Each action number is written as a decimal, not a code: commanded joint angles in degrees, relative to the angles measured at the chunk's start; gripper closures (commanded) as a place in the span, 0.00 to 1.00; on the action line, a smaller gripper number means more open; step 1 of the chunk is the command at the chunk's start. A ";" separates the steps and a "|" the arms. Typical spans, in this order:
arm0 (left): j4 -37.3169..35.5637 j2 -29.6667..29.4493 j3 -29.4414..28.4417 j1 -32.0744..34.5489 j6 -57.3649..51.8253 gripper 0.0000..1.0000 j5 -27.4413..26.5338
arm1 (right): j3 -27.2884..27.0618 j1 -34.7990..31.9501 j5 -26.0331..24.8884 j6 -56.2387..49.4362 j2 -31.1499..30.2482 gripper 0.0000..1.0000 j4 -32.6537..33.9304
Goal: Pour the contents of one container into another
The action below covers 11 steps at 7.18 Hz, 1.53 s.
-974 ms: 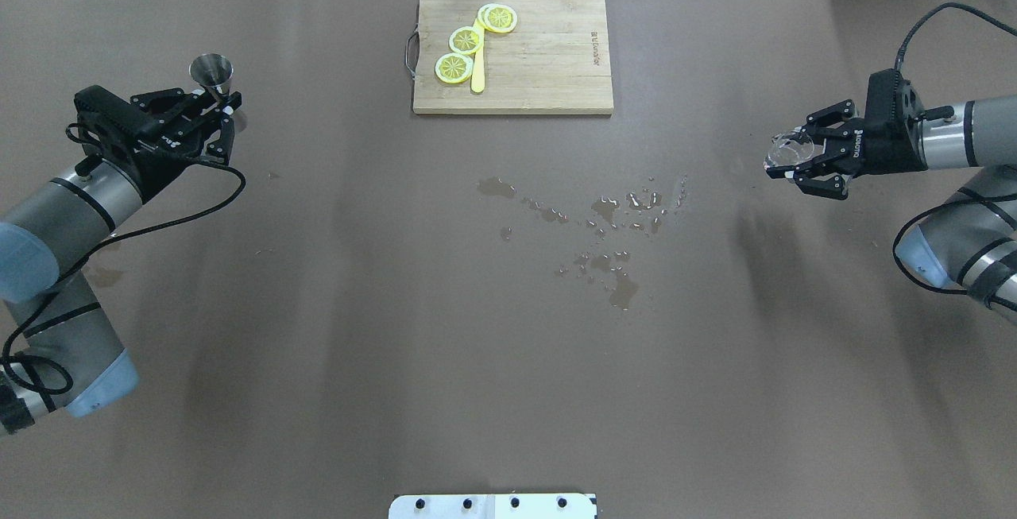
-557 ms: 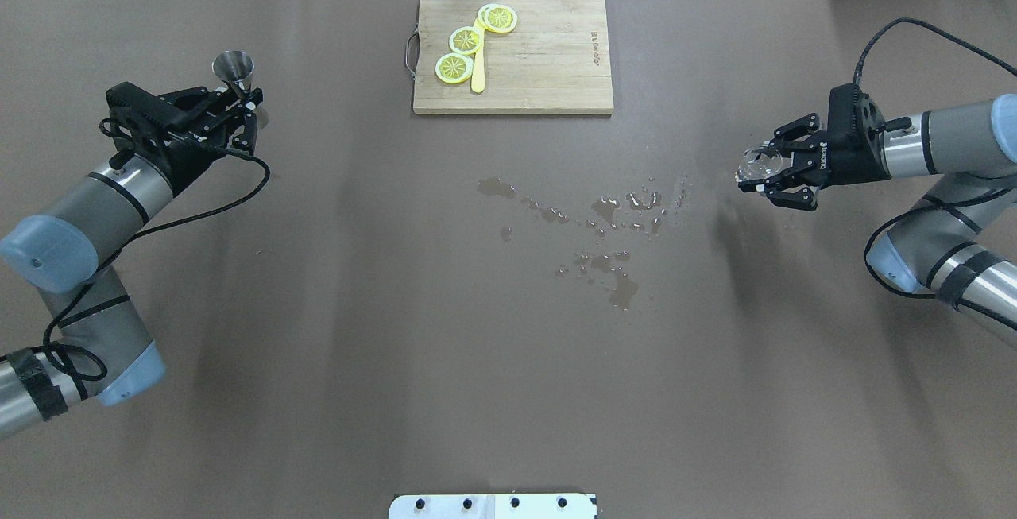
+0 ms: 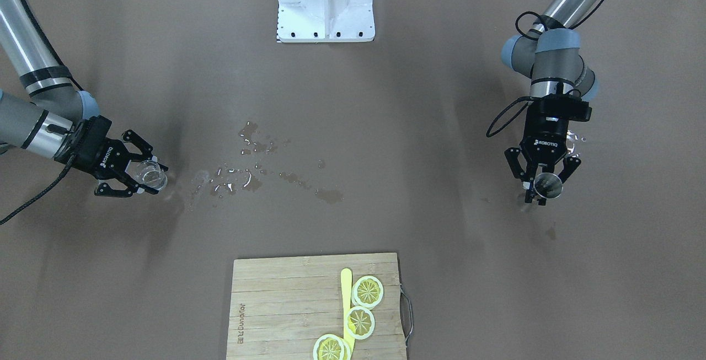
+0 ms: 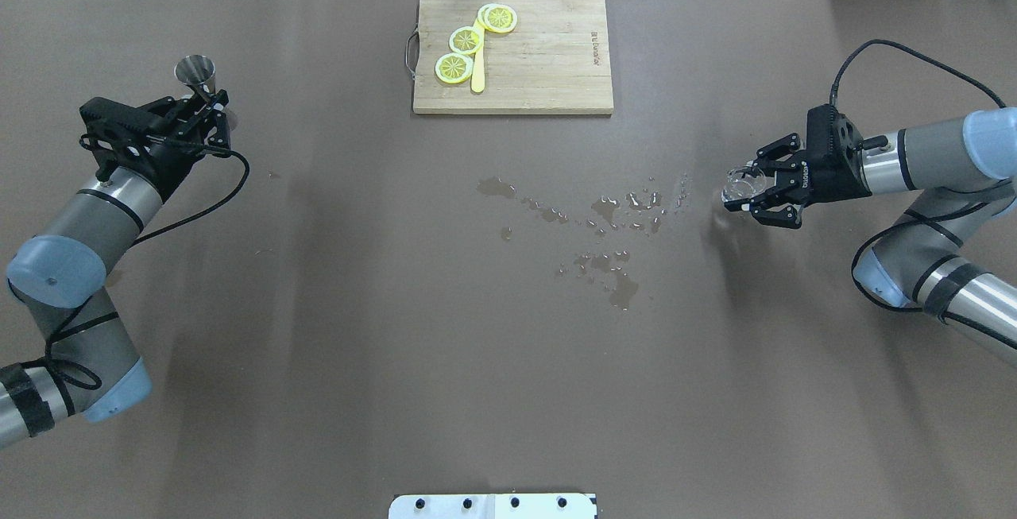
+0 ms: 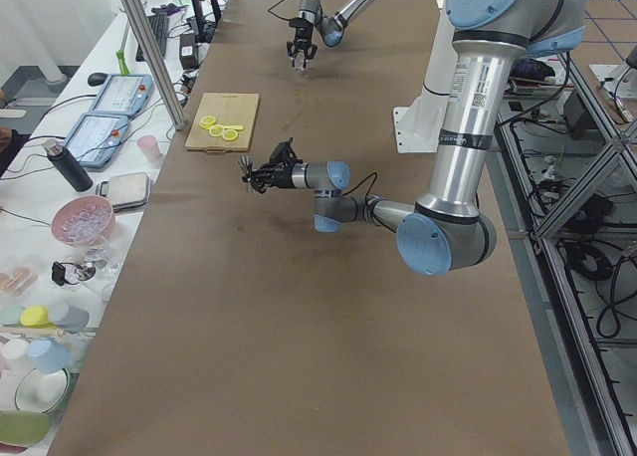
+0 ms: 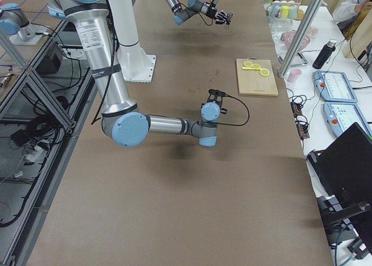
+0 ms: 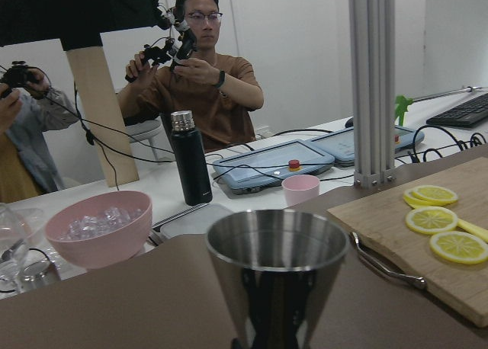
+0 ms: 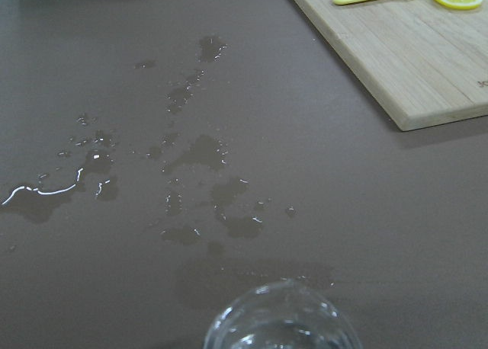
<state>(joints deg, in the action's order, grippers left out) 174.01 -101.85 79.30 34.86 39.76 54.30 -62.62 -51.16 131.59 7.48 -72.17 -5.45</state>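
Note:
A steel jigger [image 4: 196, 75] stands upright in my left gripper [image 4: 213, 110], which is shut on its lower stem at the table's left; its open cup fills the left wrist view [image 7: 276, 276]. On the right, my right gripper [image 4: 743, 193] is shut on a small clear glass [image 4: 739, 184], held just above the table beside the spill; its rim shows at the bottom of the right wrist view [image 8: 280, 322]. In the front-facing view the jigger [image 3: 547, 184] is on the right and the glass [image 3: 149, 175] on the left.
Water puddles [image 4: 608, 221] spread over the middle of the brown table. A wooden cutting board [image 4: 548, 54] with lemon slices [image 4: 465, 40] and a yellow stick lies at the far centre. Bowls, a bottle and operators are beyond the far edge.
The right gripper has carried the glass leftward toward the spill. The left gripper moved right with the jigger, then back left and slightly farther away.

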 commanded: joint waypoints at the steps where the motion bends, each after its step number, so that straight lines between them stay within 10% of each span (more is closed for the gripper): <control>1: -7.33 0.07 0.50 -3.20 9.94 1.00 -10.22 | 0.12 0.44 0.16 -0.10 -0.33 1.00 -0.09; 11: -32.02 0.07 0.33 -8.67 37.72 1.00 -25.28 | 4.08 0.71 -0.46 -0.10 3.53 1.00 -0.97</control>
<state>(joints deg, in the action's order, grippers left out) 147.38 -101.72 79.66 26.70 73.11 30.79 -58.60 -50.45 131.20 7.27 -68.88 -6.42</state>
